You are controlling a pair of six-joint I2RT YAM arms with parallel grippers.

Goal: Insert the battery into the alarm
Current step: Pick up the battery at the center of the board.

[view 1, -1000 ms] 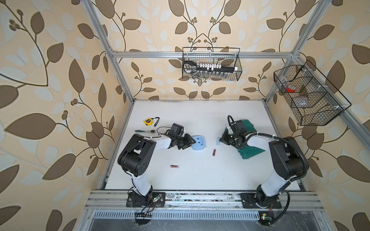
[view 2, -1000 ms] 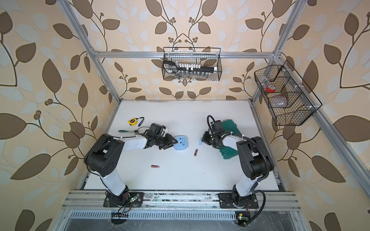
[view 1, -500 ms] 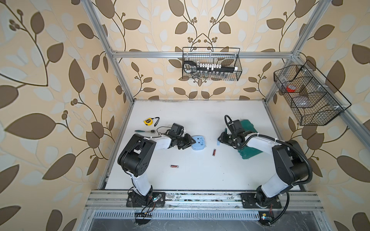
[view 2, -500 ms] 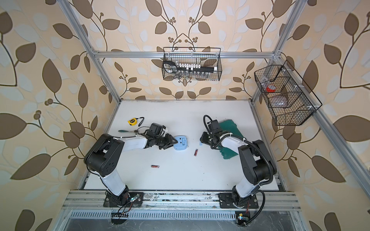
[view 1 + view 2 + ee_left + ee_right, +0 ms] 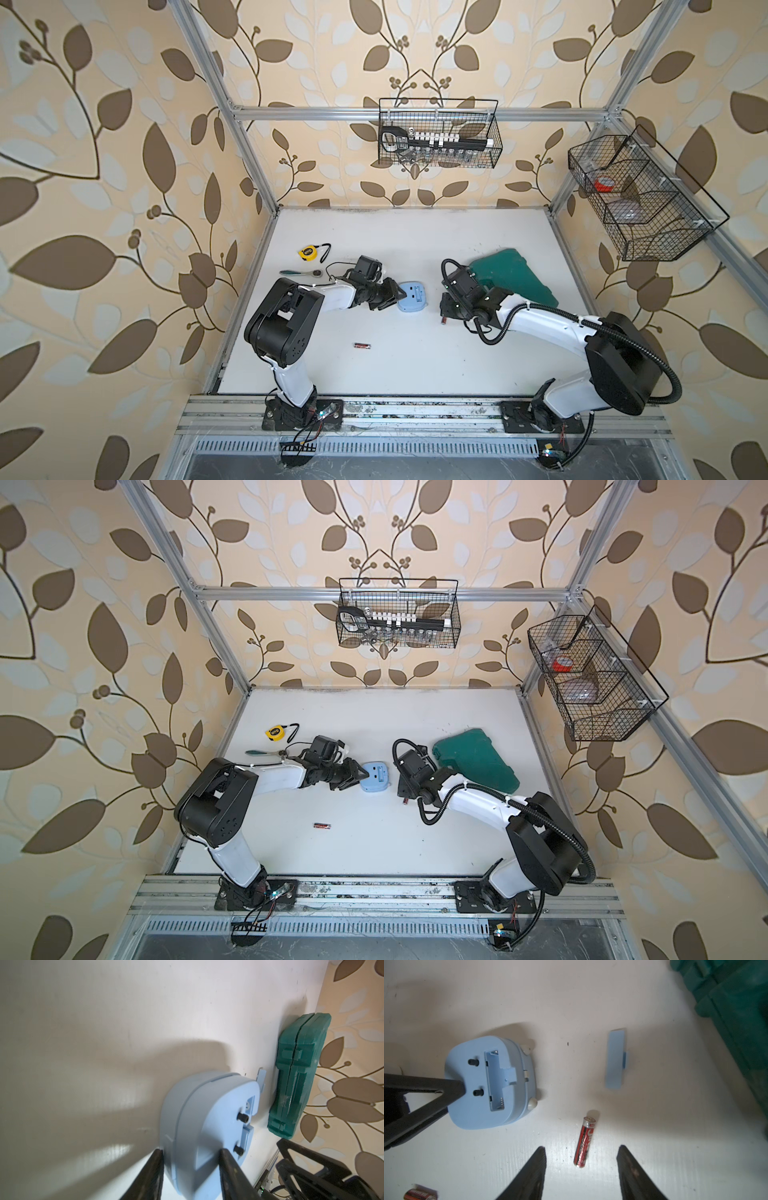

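One battery (image 5: 419, 1194) cut off at edge, alarm (image 5: 475, 1113) face hidden

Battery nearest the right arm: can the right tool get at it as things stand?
Probably yes. The right tool is open, and the battery lies flat on the table in line with the gap between its jaws. The loose cover and the alarm sit clear of it.

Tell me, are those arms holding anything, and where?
The left gripper pinches the blue alarm by its edge. The right gripper, open over a battery, holds nothing.
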